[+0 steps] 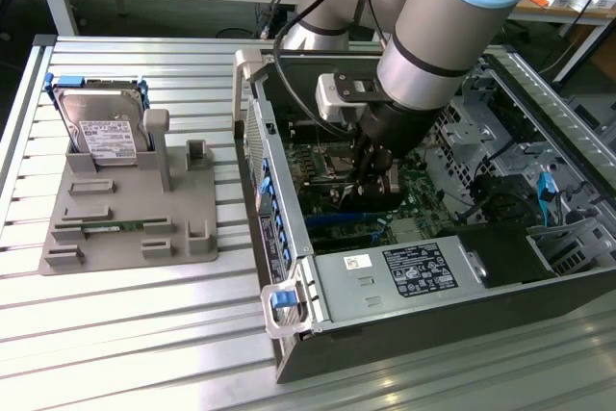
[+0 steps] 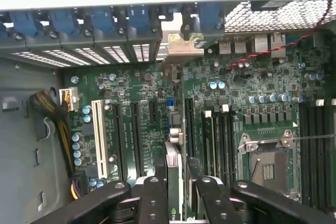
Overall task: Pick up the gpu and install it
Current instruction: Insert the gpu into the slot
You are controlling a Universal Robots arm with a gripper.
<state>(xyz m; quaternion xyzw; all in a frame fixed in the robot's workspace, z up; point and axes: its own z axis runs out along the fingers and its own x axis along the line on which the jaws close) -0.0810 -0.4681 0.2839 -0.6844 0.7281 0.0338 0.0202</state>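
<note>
pincer (image 2: 176, 182) closed on gpu (image 2: 174, 156), card edge-on between its fingers | inside computer case (image 1: 289, 267), low over motherboard (image 2: 136, 108) slots by the case's rear wall | pickup done | seated or not: can't tell | card not released

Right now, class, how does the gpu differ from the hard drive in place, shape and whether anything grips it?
The gpu is inside the open computer case, over the motherboard; the hard drive stands in the gray holder outside it. The gripper clamps the gpu; the hard drive sits free of it. The gpu is a thin card; the hard drive is a boxy silver block with a white label. Both are computer parts.
</note>
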